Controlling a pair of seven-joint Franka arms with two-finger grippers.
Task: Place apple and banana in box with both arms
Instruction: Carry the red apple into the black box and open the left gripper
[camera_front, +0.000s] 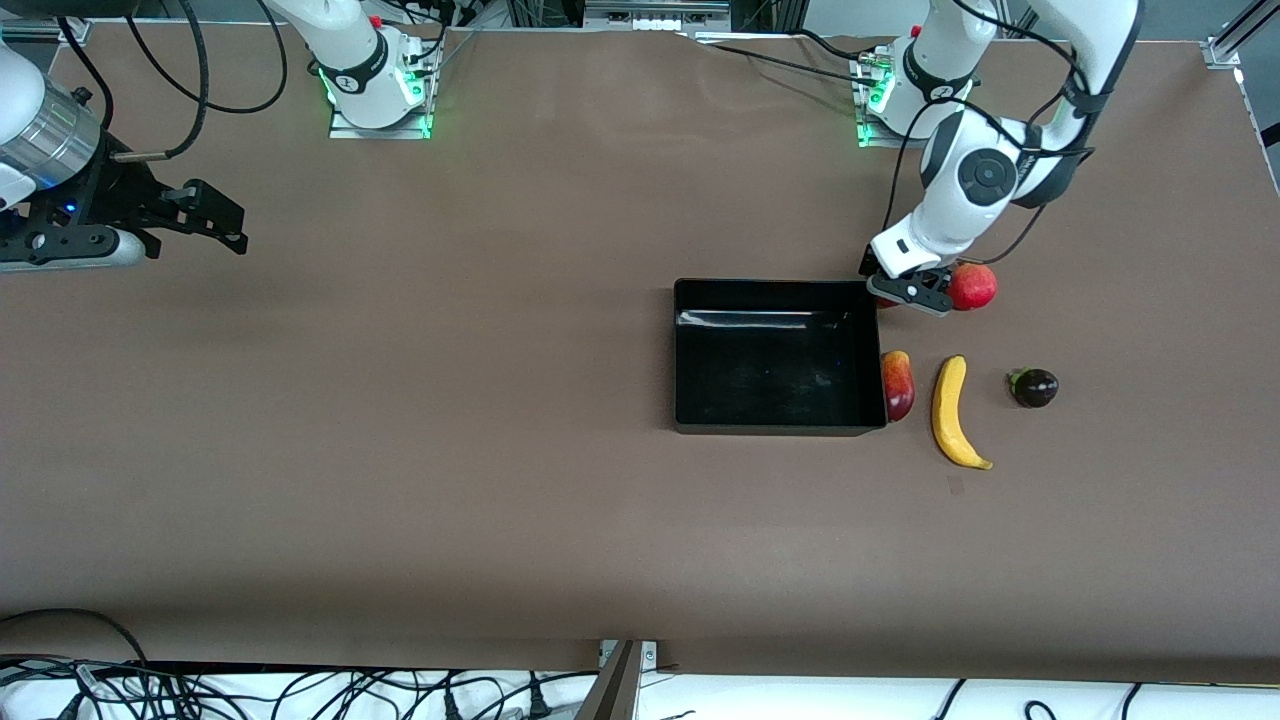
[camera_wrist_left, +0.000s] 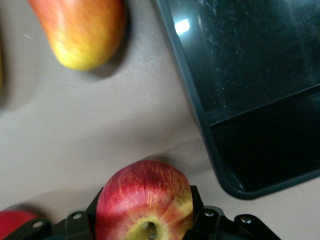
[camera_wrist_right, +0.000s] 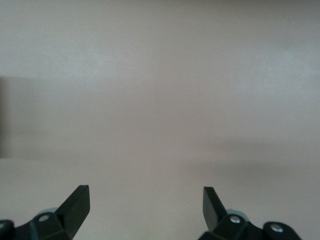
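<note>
Apple (camera_wrist_left: 144, 200), red streaked with yellow and showing its stem dimple, sits between the two fingers (camera_wrist_left: 196, 200) of the left tool (camera_front: 908, 290), which press against its sides; the left tool is closed on the apple down at the worktop (camera_front: 400, 450). In the front view the tool's body hides the apple. A uniformly red round fruit (camera_front: 972, 286) lies just beside the left tool, toward the left arm's end of the worktop. The box (camera_front: 681, 350), a shallow black tray with glossy walls, lies just beside the left tool on its other flank, one corner close to the held apple. An elongated red-yellow fruit (camera_front: 897, 384) lies nearer to the front camera than the left tool, touching or nearly touching the box's wall. The banana (camera_front: 953, 412) lies on the worktop beside that oval fruit, also nearer to the front camera than the left tool and apart from it. A dark purple fruit (camera_front: 1035, 387) rests past the banana, toward the left arm's end. The right tool (camera_front: 215, 225) hangs over bare worktop at the right arm's end, well apart from the box and all the fruit, its fingers (camera_wrist_right: 77, 205) spread wide with nothing between them; that arm waits.
</note>
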